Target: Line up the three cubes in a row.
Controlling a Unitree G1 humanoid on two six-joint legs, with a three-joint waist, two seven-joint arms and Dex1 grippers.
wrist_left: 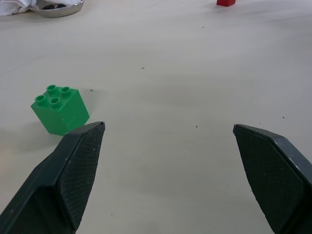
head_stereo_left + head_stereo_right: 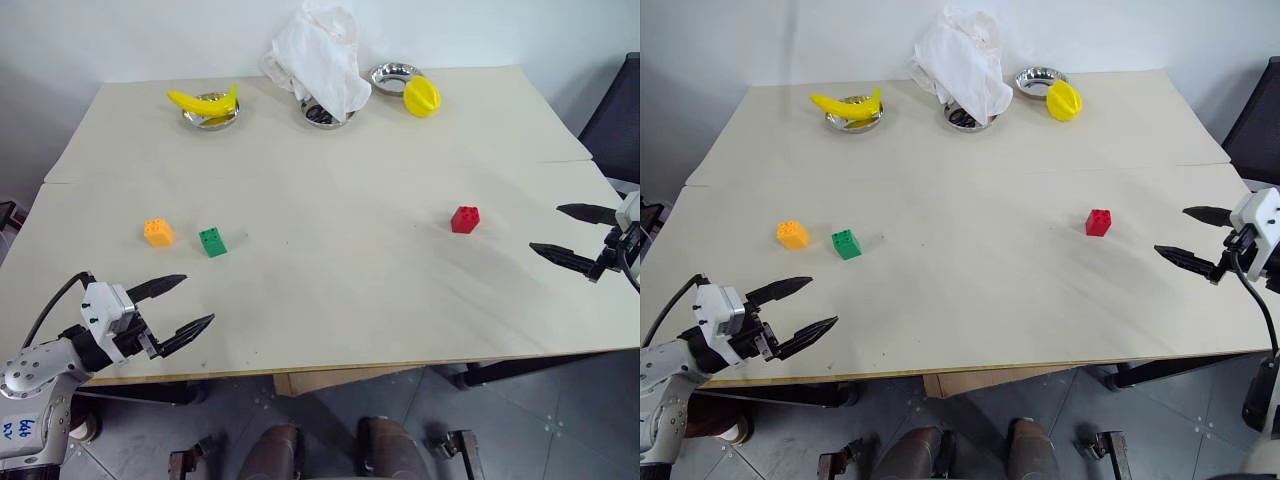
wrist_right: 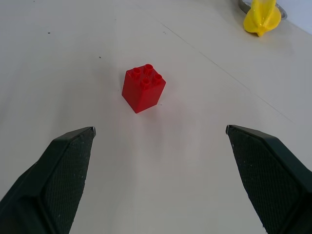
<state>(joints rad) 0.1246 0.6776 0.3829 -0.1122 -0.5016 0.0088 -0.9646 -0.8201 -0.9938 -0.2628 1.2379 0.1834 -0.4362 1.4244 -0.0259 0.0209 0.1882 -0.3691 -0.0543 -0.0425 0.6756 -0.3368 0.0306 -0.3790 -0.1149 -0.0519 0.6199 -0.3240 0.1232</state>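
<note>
On the table's left side an orange cube (image 2: 158,232) and a green cube (image 2: 212,241) sit close together. The red cube (image 2: 465,219) stands alone far to the right. My left gripper (image 2: 185,307) hovers open near the front left edge, a short way in front of the green cube (image 1: 60,109), with nothing between its fingers. At the right edge my right gripper (image 2: 568,236) is open too and points toward the red cube (image 3: 143,88), which lies a little ahead of its fingertips.
Along the far edge stand three metal bowls: one holds a yellow banana (image 2: 205,101), one is draped with a white cloth (image 2: 320,55), and one (image 2: 392,75) has a round yellow toy fruit (image 2: 421,97) beside it. A dark chair (image 2: 618,120) is at the right.
</note>
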